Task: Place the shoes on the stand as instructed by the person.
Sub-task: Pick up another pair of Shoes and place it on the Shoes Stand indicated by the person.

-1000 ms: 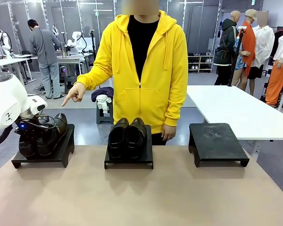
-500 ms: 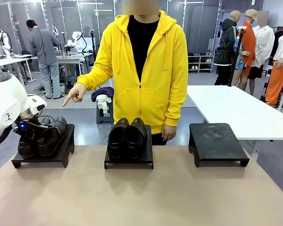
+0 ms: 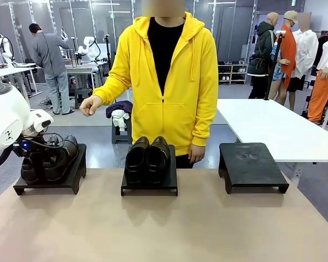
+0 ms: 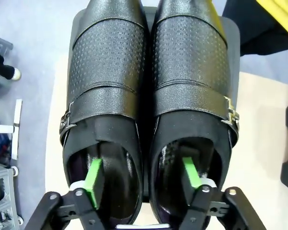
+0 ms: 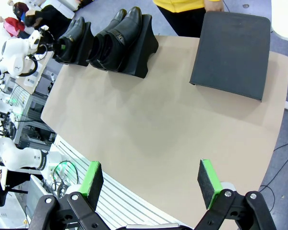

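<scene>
One pair of shiny black shoes (image 3: 53,158) (image 4: 149,72) rests on the left stand (image 3: 71,179). My left gripper (image 3: 37,155) (image 4: 140,163) is open, with one finger down inside each shoe; both green pads (image 4: 92,175) stand clear of the leather. A second pair of shoes (image 3: 147,155) (image 5: 117,33) sits on the middle stand (image 3: 150,189). The right stand (image 3: 252,164) (image 5: 233,48) is bare. My right gripper (image 5: 151,184) hangs open high above the table, holding nothing. The person (image 3: 164,71) in the yellow hoodie stands behind the middle stand, one hand (image 3: 90,105) loosely curled above the left stand.
The tan table (image 3: 164,229) stretches in front of the three stands. A white table (image 3: 273,128) stands at the back right. Beyond the table's edge the right wrist view shows a rack (image 5: 29,129) and other equipment.
The left pair has stayed in place on the left stand. The person's pointing finger has folded in and the hand has drawn back slightly.
</scene>
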Robot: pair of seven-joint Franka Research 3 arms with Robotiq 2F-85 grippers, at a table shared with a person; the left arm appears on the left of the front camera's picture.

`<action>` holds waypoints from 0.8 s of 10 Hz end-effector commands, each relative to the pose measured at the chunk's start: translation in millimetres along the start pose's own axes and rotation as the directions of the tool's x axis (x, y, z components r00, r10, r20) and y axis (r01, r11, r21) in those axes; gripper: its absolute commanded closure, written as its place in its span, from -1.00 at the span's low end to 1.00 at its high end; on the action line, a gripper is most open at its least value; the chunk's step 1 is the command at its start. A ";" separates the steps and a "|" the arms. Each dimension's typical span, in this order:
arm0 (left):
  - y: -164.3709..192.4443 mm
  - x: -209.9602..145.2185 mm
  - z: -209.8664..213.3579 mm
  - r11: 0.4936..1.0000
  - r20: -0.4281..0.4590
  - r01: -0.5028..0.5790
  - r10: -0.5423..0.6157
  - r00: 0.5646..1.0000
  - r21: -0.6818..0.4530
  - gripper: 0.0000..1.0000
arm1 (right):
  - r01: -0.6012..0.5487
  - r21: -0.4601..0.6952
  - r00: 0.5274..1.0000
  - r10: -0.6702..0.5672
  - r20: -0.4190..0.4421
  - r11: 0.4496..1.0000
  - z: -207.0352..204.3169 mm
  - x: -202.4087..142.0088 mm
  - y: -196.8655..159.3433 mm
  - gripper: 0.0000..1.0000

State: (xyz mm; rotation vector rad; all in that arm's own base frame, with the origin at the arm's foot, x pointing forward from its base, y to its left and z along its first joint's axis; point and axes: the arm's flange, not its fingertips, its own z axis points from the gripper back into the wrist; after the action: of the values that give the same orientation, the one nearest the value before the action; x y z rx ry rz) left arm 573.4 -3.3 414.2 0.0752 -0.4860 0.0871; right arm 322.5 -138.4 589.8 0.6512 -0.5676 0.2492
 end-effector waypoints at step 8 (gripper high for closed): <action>0.2 1.4 4.4 1.000 0.009 0.000 0.000 1.000 -0.002 -1.00 | -0.018 0.012 1.000 0.017 0.009 1.000 0.0 0.1 -0.7 -1.00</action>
State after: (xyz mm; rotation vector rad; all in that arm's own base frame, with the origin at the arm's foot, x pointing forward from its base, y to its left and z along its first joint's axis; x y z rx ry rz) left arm 570.1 -3.6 418.3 0.0737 -0.4930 0.0857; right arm 322.5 -138.4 589.7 0.6512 -0.5675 0.2492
